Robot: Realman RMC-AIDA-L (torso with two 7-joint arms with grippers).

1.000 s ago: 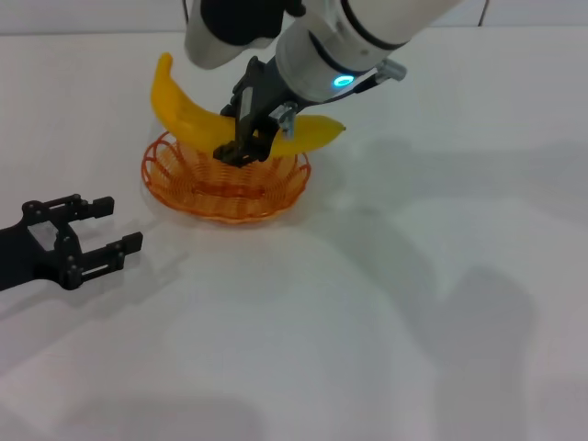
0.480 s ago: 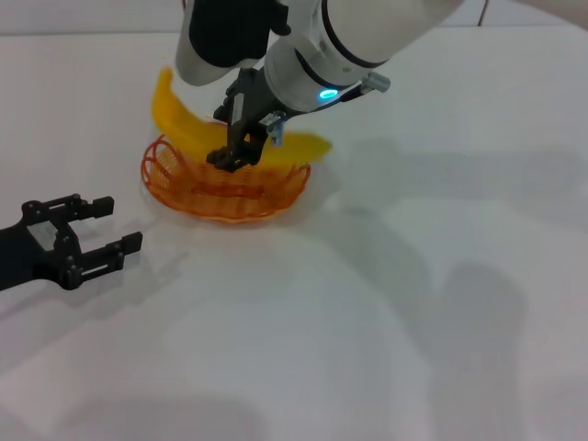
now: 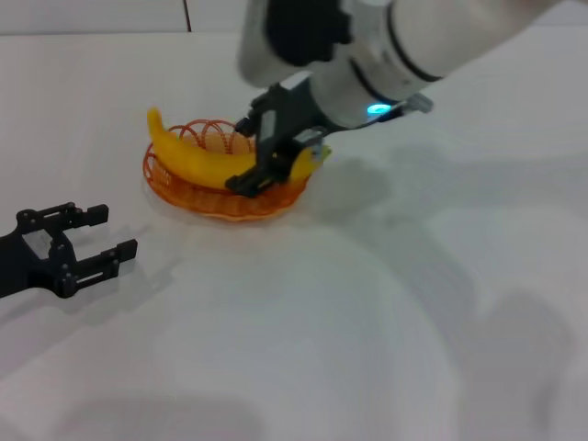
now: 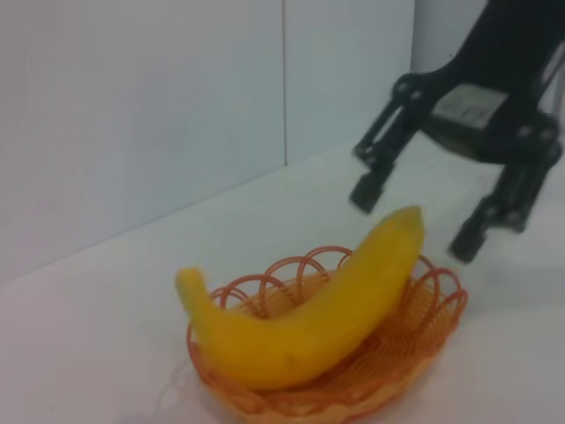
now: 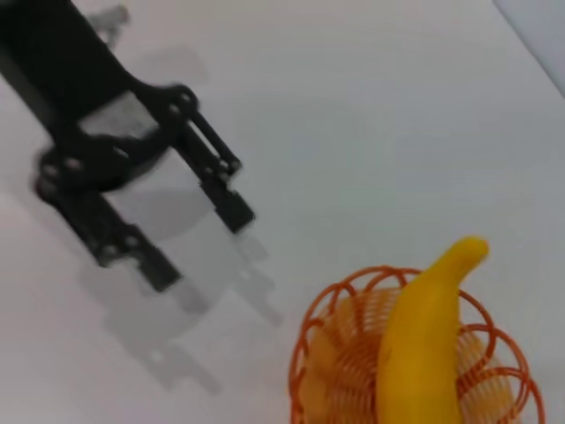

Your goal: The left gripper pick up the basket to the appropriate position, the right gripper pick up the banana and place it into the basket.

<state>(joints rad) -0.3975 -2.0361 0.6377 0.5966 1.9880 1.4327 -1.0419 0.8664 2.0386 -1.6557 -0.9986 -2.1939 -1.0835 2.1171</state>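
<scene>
The orange wire basket (image 3: 175,186) stands on the white table at the back left. The yellow banana (image 3: 197,162) lies in it, with both ends reaching over the rim. My right gripper (image 3: 241,158) hovers just above the banana's right half, open, and holds nothing. The left wrist view shows the right gripper's two fingers (image 4: 366,190) spread above the banana (image 4: 327,318) and the basket (image 4: 441,309). My left gripper (image 3: 110,231) is open and empty, low over the table to the front left of the basket. The right wrist view shows the left gripper (image 5: 199,243) beside the basket (image 5: 305,353) and the banana (image 5: 424,353).
The white table (image 3: 367,322) stretches bare to the front and right. A white wall (image 4: 132,106) stands behind the basket. The right arm's white housing (image 3: 432,46) reaches over the back of the table.
The right gripper has lowered the banana into the basket and let it go. It is now open and slightly further right. The left gripper has barely moved.
</scene>
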